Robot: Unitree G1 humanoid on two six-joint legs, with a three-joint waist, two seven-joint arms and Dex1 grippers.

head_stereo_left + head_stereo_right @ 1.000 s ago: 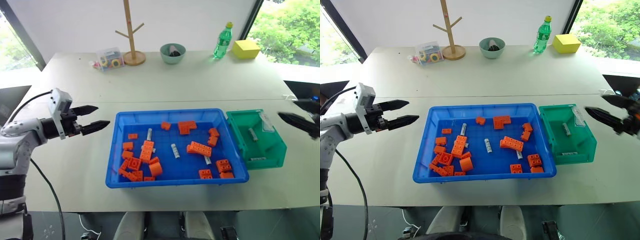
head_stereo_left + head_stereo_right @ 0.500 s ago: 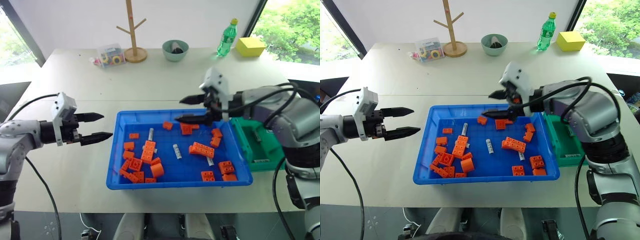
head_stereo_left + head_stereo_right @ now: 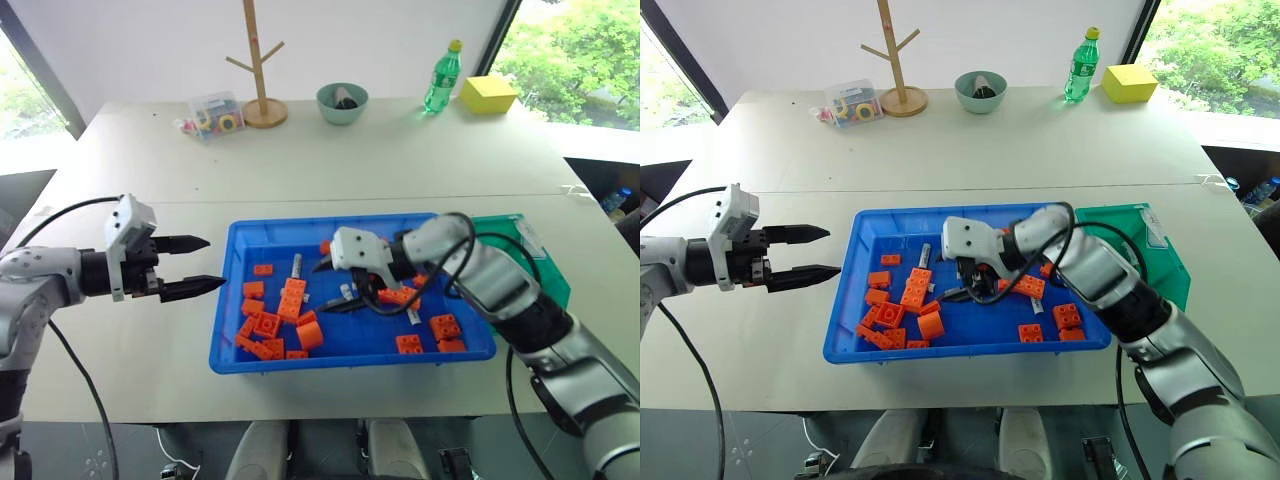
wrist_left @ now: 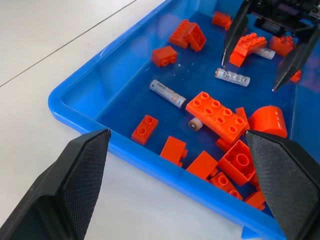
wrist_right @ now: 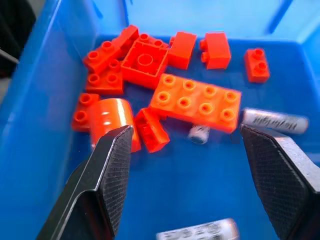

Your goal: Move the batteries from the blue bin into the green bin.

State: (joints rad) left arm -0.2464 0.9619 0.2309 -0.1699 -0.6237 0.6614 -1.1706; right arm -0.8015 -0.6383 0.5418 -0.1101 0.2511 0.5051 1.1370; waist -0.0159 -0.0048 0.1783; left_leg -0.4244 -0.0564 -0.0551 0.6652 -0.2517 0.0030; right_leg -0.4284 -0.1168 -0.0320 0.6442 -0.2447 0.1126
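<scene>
The blue bin (image 3: 340, 222) lies in the middle of the table, holding orange bricks (image 3: 292, 300) and batteries. One battery (image 3: 297, 266) lies near the bin's far left; another battery (image 4: 232, 77) lies just under my right gripper's tips. My right gripper (image 3: 330, 286) hangs open above the bin's floor, nothing between its fingers. In its wrist view a battery (image 5: 275, 120) lies to the right of a flat brick and another battery (image 5: 197, 231) lies close. My left gripper (image 3: 205, 262) is open over the table, just left of the blue bin. The green bin (image 3: 545, 265) stands against the blue bin's right end, mostly behind my right arm.
At the table's far side stand a wooden mug tree (image 3: 262, 70), a pale green bowl (image 3: 342, 102), a green bottle (image 3: 443, 77), a yellow block (image 3: 489, 95) and a clear box of coloured bits (image 3: 214, 113).
My right arm has swung left from beyond the green bin and come down over the blue bin, still open. The left gripper has hardly moved.
</scene>
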